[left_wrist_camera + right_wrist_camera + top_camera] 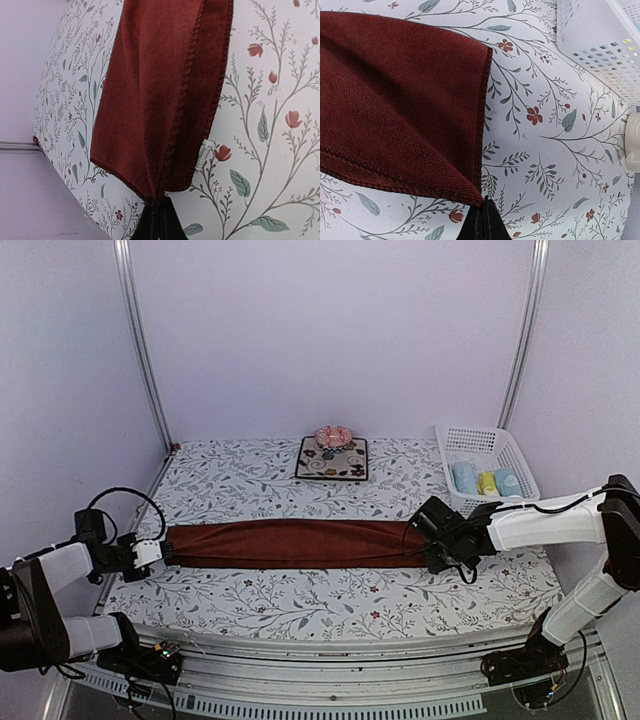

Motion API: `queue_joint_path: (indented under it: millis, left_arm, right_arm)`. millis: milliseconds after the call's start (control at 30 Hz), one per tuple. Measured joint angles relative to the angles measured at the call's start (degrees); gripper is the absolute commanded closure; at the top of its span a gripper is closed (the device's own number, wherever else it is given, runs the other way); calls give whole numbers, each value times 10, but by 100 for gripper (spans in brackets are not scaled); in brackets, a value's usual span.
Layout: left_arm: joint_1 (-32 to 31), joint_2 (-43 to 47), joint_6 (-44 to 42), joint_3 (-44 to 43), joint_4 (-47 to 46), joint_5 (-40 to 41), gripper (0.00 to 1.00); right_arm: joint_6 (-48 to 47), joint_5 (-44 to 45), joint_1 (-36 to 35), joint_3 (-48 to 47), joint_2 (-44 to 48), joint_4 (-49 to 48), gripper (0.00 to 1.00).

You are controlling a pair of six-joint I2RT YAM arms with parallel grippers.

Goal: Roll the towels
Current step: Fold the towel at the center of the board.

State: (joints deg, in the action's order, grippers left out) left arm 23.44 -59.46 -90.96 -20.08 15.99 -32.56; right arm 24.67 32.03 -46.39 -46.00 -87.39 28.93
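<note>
A dark red towel (290,542) lies folded into a long narrow strip across the white floral table covering (300,595). My left gripper (160,552) is shut on the strip's left end, where the left wrist view shows the corner of the dark red towel (160,90) pinched in the left gripper (159,202). My right gripper (428,545) is shut on the right end. In the right wrist view a folded corner of the dark red towel (395,100) sits in the right gripper (484,205). A small yellow towel (487,483) and pale blue towels (463,477) lie rolled in the basket.
A white slotted basket (479,429) stands at the back right, close to my right arm; its wall (590,45) shows in the right wrist view. A square dark floral mat (332,465) with a pink item (333,436) sits at the back centre. A white tag (204,154) hangs off the towel's edge.
</note>
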Motion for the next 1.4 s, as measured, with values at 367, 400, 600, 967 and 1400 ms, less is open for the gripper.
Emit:
queue_joint_path:
  millis: [367, 400, 600, 967, 1400]
  left_arm:
    - [8, -2, -30, 0, 26, -2, 93]
    - [8, -3, -32, 0, 27, -2, 92]
    - [14, -6, -47, 0, 35, 0, 63]
    - [64, -59, -56, -80, 92, -36, 3]
    - [68, -248, 188, -271, 153, -134, 9]
  right_arm:
    - [3, 0, -6, 0, -9, 0, 96]
    - [3, 0, -6, 0, -14, 0, 95]
    - [6, 0, -6, -1, -26, 3, 72]
    - [1, -14, -6, -1, 22, 10, 16]
    - [-37, -170, 101, -2, 56, -115, 17]
